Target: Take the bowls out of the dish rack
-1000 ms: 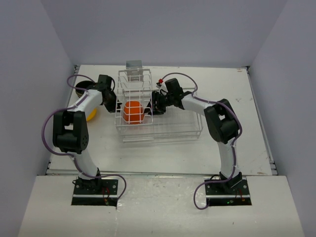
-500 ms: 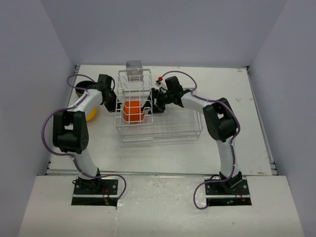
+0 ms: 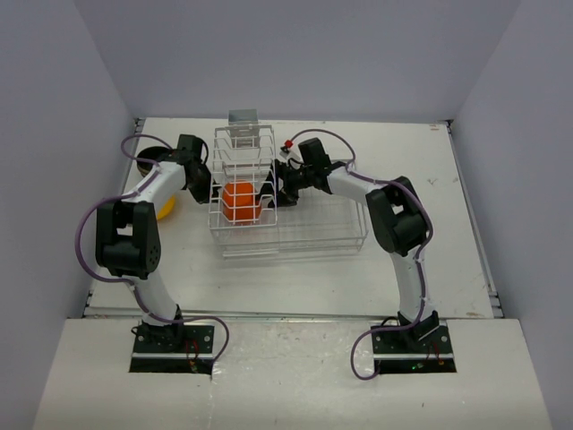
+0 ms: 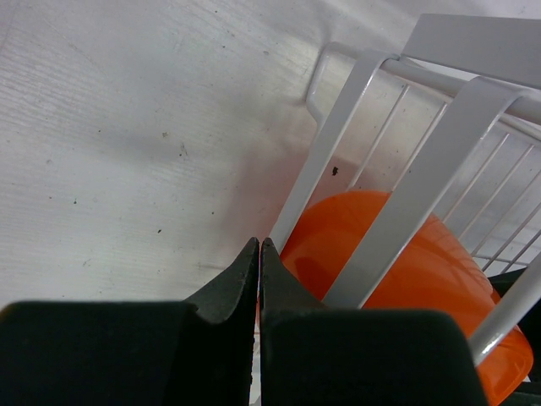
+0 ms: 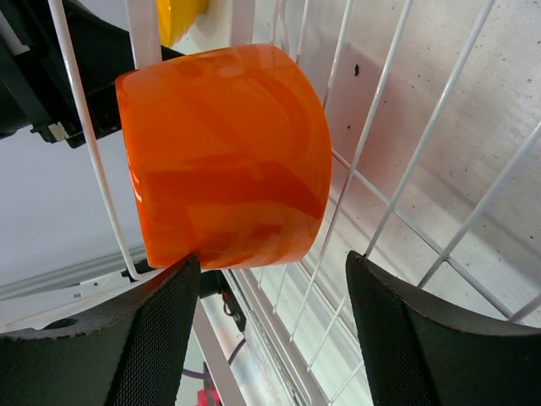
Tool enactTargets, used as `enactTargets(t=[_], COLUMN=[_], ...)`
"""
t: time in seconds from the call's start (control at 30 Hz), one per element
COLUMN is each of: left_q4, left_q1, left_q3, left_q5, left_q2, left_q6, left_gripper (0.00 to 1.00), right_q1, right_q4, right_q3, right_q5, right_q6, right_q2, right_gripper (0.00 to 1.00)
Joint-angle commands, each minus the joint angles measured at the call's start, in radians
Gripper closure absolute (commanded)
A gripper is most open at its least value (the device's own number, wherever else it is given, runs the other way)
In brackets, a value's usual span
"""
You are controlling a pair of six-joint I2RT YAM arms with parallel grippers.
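Orange-red round bowl (image 5: 224,152) in white wire dish rack (image 4: 321,159) near tabletop's (image 3: 403,269) far edge; right claw (image 5: 272,260) open, perhaps touching it; left claw (image 4: 259,245) closed.

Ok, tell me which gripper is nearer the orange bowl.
Right, narrowly. The right gripper is open at the orange bowl, one finger seemingly touching its edge. The left gripper is shut, just outside the dish rack wires beside the bowl.
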Motion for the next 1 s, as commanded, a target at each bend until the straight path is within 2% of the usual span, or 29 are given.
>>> enactTargets(t=[0.0, 0.2, 0.5, 0.57, 0.67, 0.97], left_q4=[0.008, 0.01, 0.011, 0.01, 0.01, 0.005], left_q1=[-0.015, -0.016, -0.015, -0.015, -0.015, -0.015], left_q3=[0.035, 0.036, 0.036, 0.038, 0.038, 0.049], left_q5=[0.027, 0.03, 0.033, 0.031, 0.033, 0.033], left_q2=[-0.013, -0.013, -0.015, -0.015, -0.015, -0.009], left_q6=[0.008, 0.008, 0.008, 0.008, 0.008, 0.012], left_gripper=[1.0, 1.0, 1.0, 1.0, 1.0, 1.0], right_q1=[0.021, 0.024, 0.029, 0.031, 0.031, 0.034], right_q4=[0.024, 0.071, 0.258, 0.286, 0.32, 0.559], right_q3=[0.037, 0.04, -0.006, -0.018, -0.036, -0.098], right_q5=[-0.021, -0.061, -0.113, -0.118, -0.121, -0.156], right_q6=[-0.007, 0.034, 0.157, 0.176, 0.209, 0.379], right_q2=[0.021, 0.036, 0.056, 0.061, 0.062, 0.102], right_gripper=[0.3, 0.3, 0.32, 0.38, 0.41, 0.43])
